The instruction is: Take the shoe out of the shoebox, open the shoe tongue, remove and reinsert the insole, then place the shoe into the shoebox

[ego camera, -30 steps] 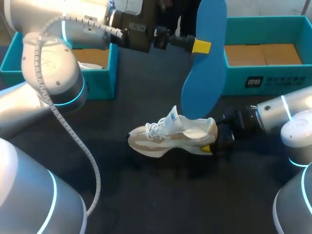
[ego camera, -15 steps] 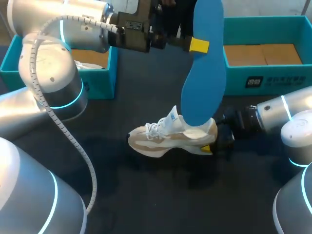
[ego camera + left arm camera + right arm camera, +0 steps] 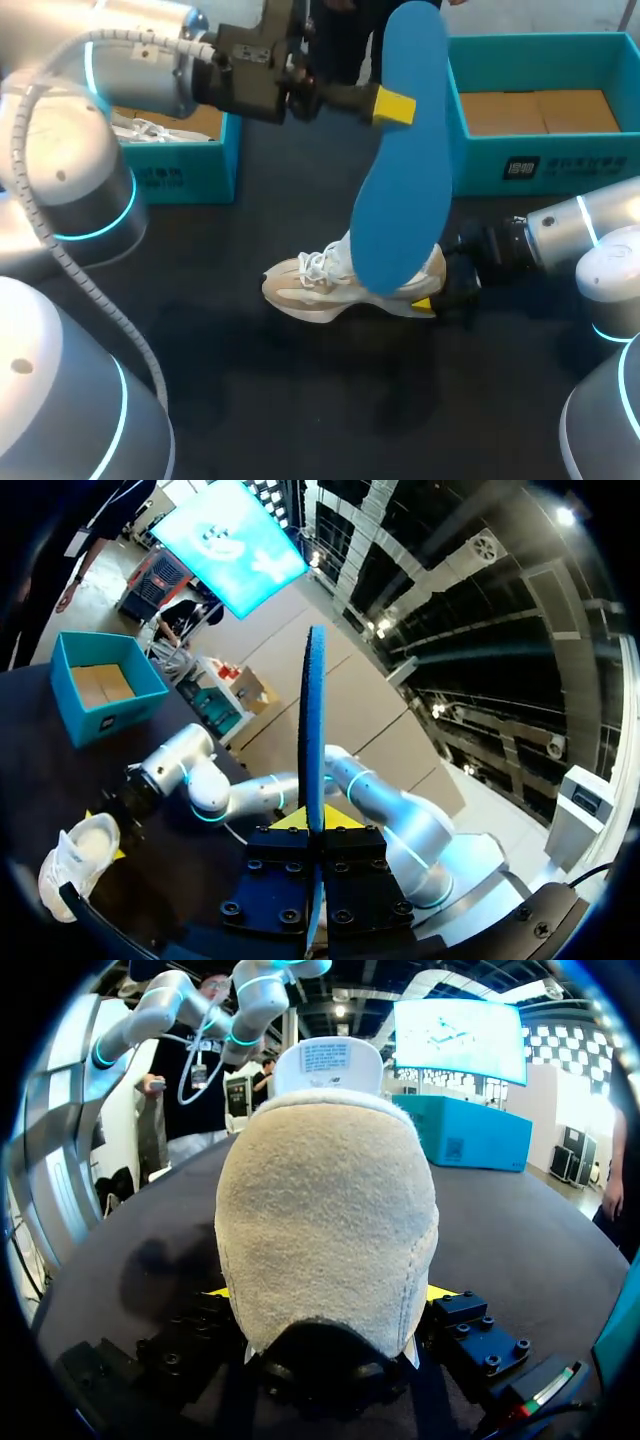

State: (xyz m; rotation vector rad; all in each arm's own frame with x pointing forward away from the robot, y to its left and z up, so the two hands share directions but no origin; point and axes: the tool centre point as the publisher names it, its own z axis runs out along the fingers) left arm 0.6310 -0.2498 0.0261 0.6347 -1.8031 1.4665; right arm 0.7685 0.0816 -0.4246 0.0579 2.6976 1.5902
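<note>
Lowered since earlier: blue insole (image 3: 400,190), clamped in left pincer (image 3: 395,105), tip now over shoe (image 3: 320,290) on tabletop (image 3: 300,400), heel clamped in right pincer (image 3: 430,300); reinsertion step, next likely needs tip fed into opening

**Dark table, one shoe, two boxes**

So the table (image 3: 300,400) is a plain dark, nearly black top. Sitting on it about mid-table is a white and beige shoe (image 3: 340,285), upright on its sole, toe toward the left edge and heel toward the right edge. A teal box (image 3: 190,170) sits at the far left corner. A second teal box (image 3: 540,165) sits along the far edge near the right corner, well apart from the shoe.
</note>
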